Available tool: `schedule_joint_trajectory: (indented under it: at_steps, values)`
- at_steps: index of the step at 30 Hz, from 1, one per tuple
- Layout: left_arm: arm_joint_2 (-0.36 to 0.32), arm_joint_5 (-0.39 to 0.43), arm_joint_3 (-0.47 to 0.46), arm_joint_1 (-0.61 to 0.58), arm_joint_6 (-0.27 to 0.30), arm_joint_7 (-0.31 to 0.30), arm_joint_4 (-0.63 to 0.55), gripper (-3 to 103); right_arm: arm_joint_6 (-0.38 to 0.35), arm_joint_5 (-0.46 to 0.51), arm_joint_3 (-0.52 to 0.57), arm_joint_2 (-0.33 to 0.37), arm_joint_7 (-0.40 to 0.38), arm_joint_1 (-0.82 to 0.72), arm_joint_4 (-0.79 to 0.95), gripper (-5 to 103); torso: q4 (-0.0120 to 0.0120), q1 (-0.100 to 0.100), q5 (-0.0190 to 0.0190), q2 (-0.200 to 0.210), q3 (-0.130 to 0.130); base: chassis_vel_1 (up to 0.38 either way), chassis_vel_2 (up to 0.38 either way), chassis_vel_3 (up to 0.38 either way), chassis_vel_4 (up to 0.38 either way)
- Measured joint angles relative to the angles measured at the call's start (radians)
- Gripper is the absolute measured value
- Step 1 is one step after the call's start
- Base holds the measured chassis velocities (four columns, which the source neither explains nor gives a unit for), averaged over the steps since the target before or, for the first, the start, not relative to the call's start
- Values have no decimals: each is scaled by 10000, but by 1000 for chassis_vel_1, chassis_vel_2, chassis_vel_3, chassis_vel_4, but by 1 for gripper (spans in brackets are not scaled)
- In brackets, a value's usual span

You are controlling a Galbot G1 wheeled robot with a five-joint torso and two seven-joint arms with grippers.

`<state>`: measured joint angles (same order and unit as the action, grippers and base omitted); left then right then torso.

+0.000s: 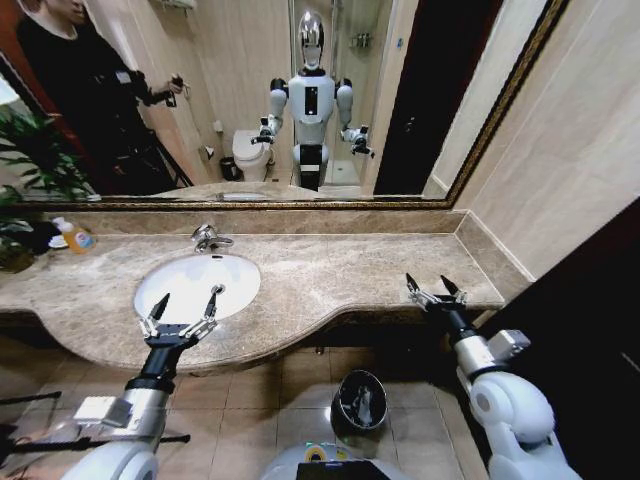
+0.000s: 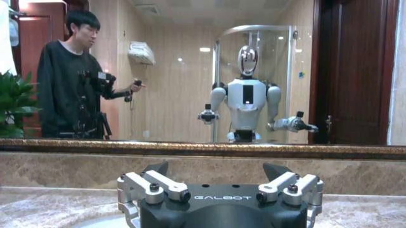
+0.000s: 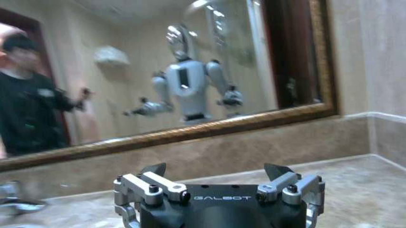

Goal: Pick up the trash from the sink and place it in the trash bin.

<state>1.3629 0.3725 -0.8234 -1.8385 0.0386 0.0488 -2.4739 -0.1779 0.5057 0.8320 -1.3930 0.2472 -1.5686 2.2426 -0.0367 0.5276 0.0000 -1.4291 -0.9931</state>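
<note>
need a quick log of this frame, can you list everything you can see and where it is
sink: one, white oval basin, set in the counter's left half; no litter visible in it
faucet: one, chrome, behind the basin
counter: one, brown marble, along the mirror wall
bottle: one, orange and white, far left on the counter
plant: one, green, left end
mirror: one, gold-framed, above the counter
trash bin: one, dark with shiny rim, on the floor below the counter
left gripper: open, over the basin's front rim
right gripper: open, over the counter's right part
</note>
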Motion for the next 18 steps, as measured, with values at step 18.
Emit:
schedule_joint_trajectory:
  at_steps: [18]
  values:
    - [0,0,0,0,0,0,0,100,1646,-1312,201,225,-670,-1377,83,100,0,-2,0,-1,1,0,0,0,0]
